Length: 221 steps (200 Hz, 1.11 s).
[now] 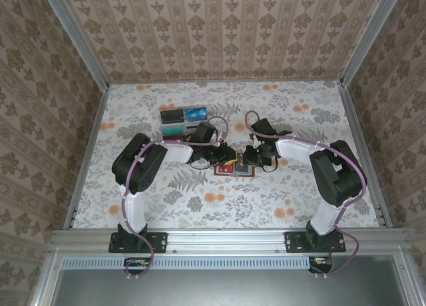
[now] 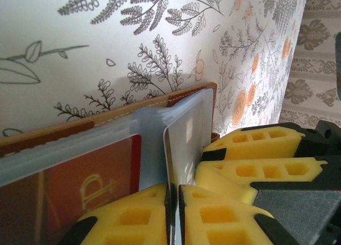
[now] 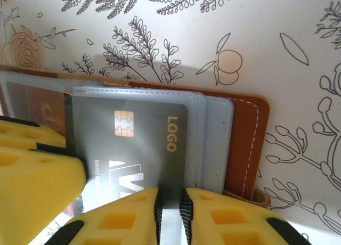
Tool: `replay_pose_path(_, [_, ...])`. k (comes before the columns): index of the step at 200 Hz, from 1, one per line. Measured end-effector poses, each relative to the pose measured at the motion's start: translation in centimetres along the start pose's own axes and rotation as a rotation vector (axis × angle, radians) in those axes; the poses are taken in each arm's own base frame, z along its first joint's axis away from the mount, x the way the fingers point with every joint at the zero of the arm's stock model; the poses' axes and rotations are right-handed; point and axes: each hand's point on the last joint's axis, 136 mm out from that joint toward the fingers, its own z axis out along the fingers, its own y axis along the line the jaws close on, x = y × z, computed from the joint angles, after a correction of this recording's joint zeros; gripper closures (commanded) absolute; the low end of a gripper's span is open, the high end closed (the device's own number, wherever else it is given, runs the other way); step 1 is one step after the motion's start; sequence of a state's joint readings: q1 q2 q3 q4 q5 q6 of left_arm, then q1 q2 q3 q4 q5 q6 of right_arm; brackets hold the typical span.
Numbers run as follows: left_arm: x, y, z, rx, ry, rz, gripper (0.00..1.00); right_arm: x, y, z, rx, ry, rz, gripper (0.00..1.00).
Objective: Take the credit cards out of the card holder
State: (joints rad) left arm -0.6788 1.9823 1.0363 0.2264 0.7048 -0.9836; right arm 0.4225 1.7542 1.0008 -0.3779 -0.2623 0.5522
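1. The holder (image 1: 234,167) lay open and flat mid-table (image 1: 200,206), between the two pincers, with both at it.
2. The left pincer (image 2: 171,210) was closed on a thin edge of the grey card (image 3: 133,144), pads almost together with the sheet between them. A bit of sleeve may have been in the pinch too; I could not tell.
3. The right pincer (image 3: 170,207) was part open on the lower edge of the clear sleeve (image 3: 216,144), just beside the card's corner. Whether it also nipped the card could not be told.
4. Key relation: the grey card's short axis ran across the holder, from the stitched outer end toward the fold. Its fold-side long edge poked just past the sleeve's mouth, and that was the edge the left pincer was on.
5. The right pincer sat on the short side, roughly square to that axis and nearer the stitched end.
6. Judgement: the pull should go along the short axis toward the fold, away from the stitched end. The left pincer would draw the card while the right pinned the sleeve. Any sideways drag would likely jam the card in the pocket.
7. The red card (image 2: 90,186) sat fully in its pocket on the other half, just beside the left pincer and not gripped.
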Motion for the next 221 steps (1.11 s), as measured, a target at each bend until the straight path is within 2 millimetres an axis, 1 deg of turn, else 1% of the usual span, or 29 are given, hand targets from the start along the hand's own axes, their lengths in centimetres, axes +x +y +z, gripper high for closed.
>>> replay_pose_path(30, [0.1, 0.0, -0.1, 0.018, 0.001, 0.007, 0.92, 0.0, 0.0, 0.0, 0.006, 0.004, 0.001, 0.76])
replay_pose_path(83, [0.2, 0.3, -0.3, 0.034, 0.001, 0.011, 0.93, -0.1, -0.1, 0.0, 0.017, 0.008, 0.000, 0.76])
replay_pose_path(122, [0.7, 0.5, -1.2, 0.037, -0.002, 0.011, 0.93, -0.2, 0.1, 0.1, 0.020, 0.005, -0.007, 0.77])
replay_pose_path(145, [0.7, 0.5, -2.1, 0.037, -0.014, 0.018, 0.98, -0.3, 0.0, 0.2, 0.026, 0.003, -0.007, 0.77])
replay_pose_path(160, [0.5, 0.4, -2.5, 0.037, -0.021, 0.024, 0.98, -0.3, 0.0, 0.2, 0.026, 0.003, -0.007, 0.77])
replay_pose_path(221, [0.8, 0.9, -2.9, 0.015, -0.015, 0.038, 1.00, -0.3, 0.0, 0.1, 0.024, 0.002, -0.007, 0.77])
